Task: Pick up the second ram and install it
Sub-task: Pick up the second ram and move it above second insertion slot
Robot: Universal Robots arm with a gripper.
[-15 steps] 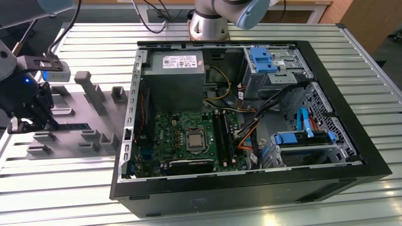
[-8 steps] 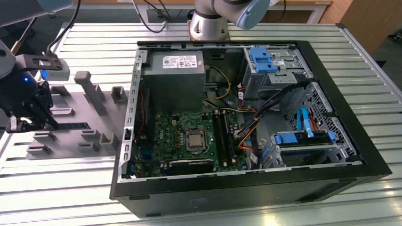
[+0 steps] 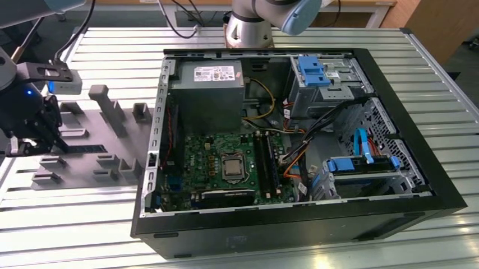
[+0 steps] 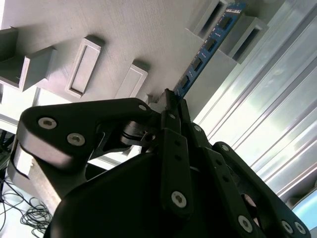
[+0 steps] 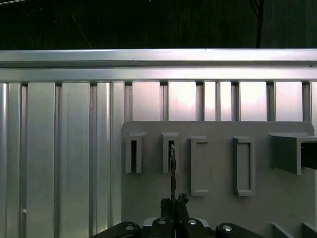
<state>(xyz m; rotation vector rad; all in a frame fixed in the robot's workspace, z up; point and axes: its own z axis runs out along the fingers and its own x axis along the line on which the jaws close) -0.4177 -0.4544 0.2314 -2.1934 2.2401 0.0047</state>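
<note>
Both fingers of the gripper (image 4: 171,99) were closed on the near end of the second ram (image 4: 210,43), which hung on edge above the slots by the grey holder plate's (image 4: 124,29) edge, long axis running straight away from it

The end effector (image 4: 171,100) grips one end of the second ram (image 4: 208,47), which is held clear above the grey slotted blocks (image 5: 166,148) on the holder plate (image 3: 78,126). Straight up from the plate is open. Toward the exterior view's right, the computer case (image 3: 156,129) wall stands near. The ribbed tabletop (image 3: 75,224) beside the plate gives free passage.
</note>
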